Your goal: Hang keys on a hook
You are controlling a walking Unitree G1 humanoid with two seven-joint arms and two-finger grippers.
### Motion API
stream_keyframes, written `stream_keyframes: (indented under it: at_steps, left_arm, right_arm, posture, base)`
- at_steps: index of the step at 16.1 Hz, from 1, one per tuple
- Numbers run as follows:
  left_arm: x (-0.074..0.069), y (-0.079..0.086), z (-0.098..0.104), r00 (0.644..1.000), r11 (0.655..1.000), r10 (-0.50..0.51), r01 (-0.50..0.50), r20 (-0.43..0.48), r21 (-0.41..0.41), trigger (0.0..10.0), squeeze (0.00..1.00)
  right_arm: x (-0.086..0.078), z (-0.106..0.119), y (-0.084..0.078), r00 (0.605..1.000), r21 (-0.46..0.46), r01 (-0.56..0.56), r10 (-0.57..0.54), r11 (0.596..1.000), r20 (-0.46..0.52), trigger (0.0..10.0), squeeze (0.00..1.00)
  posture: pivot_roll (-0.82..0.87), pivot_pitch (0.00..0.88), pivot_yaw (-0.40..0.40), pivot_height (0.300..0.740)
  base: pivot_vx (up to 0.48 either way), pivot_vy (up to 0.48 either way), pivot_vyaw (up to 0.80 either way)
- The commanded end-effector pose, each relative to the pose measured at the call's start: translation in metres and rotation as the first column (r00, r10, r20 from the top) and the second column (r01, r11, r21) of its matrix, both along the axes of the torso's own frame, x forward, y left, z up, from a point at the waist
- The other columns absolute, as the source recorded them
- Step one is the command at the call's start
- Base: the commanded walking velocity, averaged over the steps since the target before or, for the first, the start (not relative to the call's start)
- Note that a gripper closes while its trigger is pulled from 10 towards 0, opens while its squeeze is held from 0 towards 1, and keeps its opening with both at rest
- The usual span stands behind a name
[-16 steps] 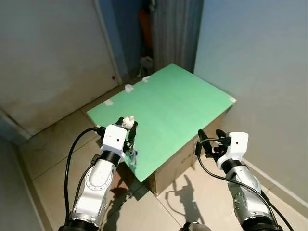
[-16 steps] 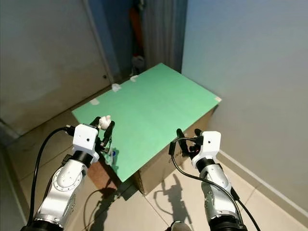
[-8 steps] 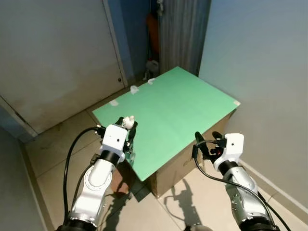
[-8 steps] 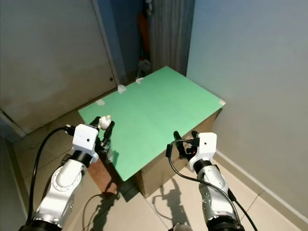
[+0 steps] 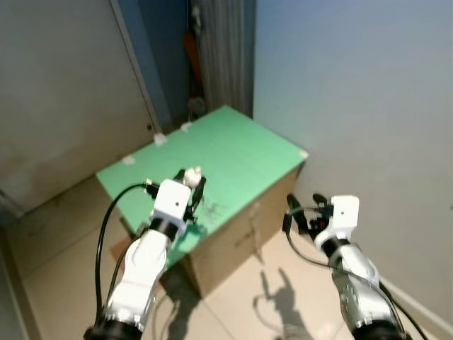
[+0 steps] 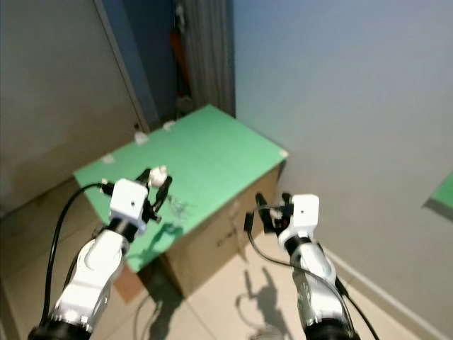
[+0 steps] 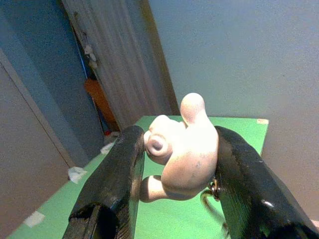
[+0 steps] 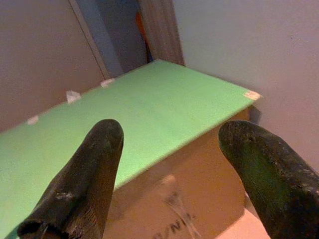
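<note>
A pale pink-white figurine point(image 7: 185, 154) on a key ring is clamped between the black fingers of my left gripper point(image 5: 190, 180). Small metal keys point(image 5: 207, 205) dangle below it, over the near part of a green board point(image 5: 233, 149). The board lies on top of a cardboard box point(image 5: 237, 237). My right gripper point(image 5: 301, 211) floats off the box's near right side well above board height. It is open, and its wide-spread fingers point(image 8: 82, 189) hold nothing.
A grey door point(image 5: 56, 92) stands at the left. A ribbed curtain-like panel point(image 5: 223, 49) and an orange object point(image 5: 191, 53) fill the back corner. A plain wall point(image 5: 368, 92) runs close along the right. White scraps point(image 5: 160, 139) lie on the board's far edge. Tiled floor point(image 5: 241, 304) surrounds the box.
The whole picture has shifted, so the camera has moved; the box now sits further left and lower. The left gripper still holds the figurine and the right stays open.
</note>
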State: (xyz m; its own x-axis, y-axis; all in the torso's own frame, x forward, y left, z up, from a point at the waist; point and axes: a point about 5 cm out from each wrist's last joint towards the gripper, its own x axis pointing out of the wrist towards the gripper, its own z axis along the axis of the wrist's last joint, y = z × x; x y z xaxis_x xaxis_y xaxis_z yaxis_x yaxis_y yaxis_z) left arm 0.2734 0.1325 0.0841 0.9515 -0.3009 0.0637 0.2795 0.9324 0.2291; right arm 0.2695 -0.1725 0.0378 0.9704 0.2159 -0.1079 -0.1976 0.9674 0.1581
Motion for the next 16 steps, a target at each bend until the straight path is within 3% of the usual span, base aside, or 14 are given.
stream_keyframes:
  at_steps: [1, 16]
  left_arm:
    - [0.0002, -0.0006, 0.0017, 1.0, 1.0, -0.004, 0.004, 0.008, -0.012, 0.0, 0.0]
    - [0.0001, -0.0014, -0.0021, 1.0, 0.999, -0.03, 0.03, -0.003, -0.01, 0.0, 0.0]
  right_arm:
    - [0.0011, 0.0017, -0.0014, 1.0, -0.013, 0.0, 0.0, 1.0, 0.005, 10.0, 0.0]
    - [0.0011, 0.0024, -0.0027, 1.0, -0.01, -0.01, 0.011, 1.0, 0.015, 10.0, 0.0]
  posture:
    - [-0.22, 0.0, 0.111, 0.736]
    - [-0.22, 0.0, 0.109, 0.736]
  base:
    - [0.0, 0.0, 0.0]
    - [0.0, 0.0, -0.72]
